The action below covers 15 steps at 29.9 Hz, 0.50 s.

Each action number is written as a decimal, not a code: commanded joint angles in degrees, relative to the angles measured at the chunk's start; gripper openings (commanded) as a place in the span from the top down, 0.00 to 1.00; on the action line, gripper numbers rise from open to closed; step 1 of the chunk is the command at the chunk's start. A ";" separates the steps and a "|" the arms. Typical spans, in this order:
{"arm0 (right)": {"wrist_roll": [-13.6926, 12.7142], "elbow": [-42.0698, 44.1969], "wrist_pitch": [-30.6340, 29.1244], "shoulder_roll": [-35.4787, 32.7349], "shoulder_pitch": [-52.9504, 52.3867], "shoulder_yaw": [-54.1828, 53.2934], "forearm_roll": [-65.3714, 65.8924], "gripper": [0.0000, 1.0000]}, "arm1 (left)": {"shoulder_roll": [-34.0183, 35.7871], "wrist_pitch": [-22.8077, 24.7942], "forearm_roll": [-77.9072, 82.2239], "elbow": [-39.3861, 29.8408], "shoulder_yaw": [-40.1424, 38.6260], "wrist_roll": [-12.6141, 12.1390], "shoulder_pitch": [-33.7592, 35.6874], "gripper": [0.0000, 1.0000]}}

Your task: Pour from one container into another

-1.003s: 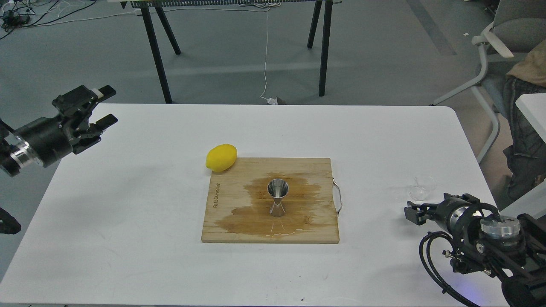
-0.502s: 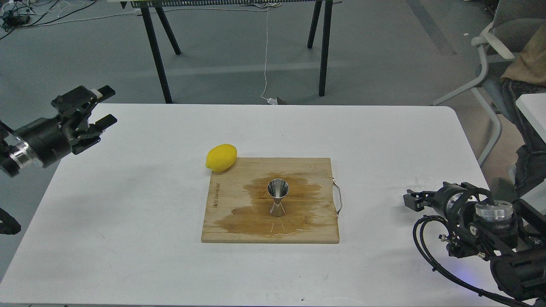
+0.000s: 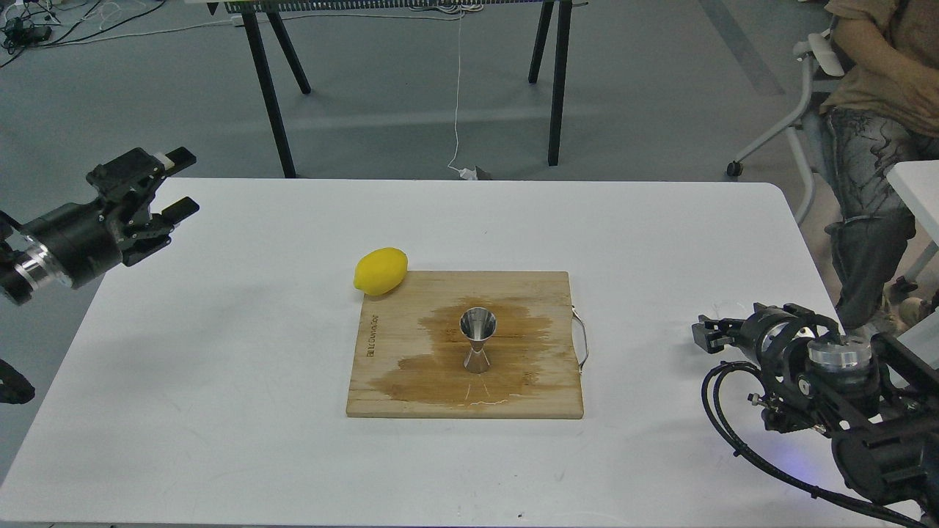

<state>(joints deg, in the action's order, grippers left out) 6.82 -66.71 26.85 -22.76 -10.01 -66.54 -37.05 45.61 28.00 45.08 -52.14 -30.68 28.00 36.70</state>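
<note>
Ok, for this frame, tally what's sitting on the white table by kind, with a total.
Lemon: 1
Wooden cutting board, wet-stained: 1
Steel jigger, upright on the board: 1
Clear glass cup: 1, showing faintly at the right hand
Total visible: 4

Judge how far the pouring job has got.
Done: unclear; a wet patch surrounds the upright jigger on the board. In hand: left jaws open and empty, right jaws unreadable near the table's right edge, so whether they hold the clear glass cup is unclear. Left: seemingly, the pour into the jigger.
</note>
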 commanded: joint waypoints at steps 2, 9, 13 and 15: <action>0.04 0.00 -0.75 0.00 -0.01 0.10 0.40 0.36 | 0.00 0.00 -0.70 0.02 0.09 0.00 -0.57 0.06; -0.05 0.00 -0.75 0.44 -0.01 0.19 1.45 0.46 | -0.35 0.00 -0.70 0.02 0.09 0.00 -0.57 0.06; -0.05 0.00 -0.75 0.44 0.08 0.28 1.54 0.49 | -0.35 0.00 -0.70 0.02 0.00 0.00 -0.57 0.06; -0.05 -0.09 -0.75 0.44 0.16 0.28 1.80 0.49 | -0.35 0.00 -0.70 0.02 0.00 0.00 -0.57 0.06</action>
<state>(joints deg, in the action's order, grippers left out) 6.77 -66.71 26.09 -22.33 -10.00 -66.29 -35.53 45.27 28.00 44.37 -52.11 -30.62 28.00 36.12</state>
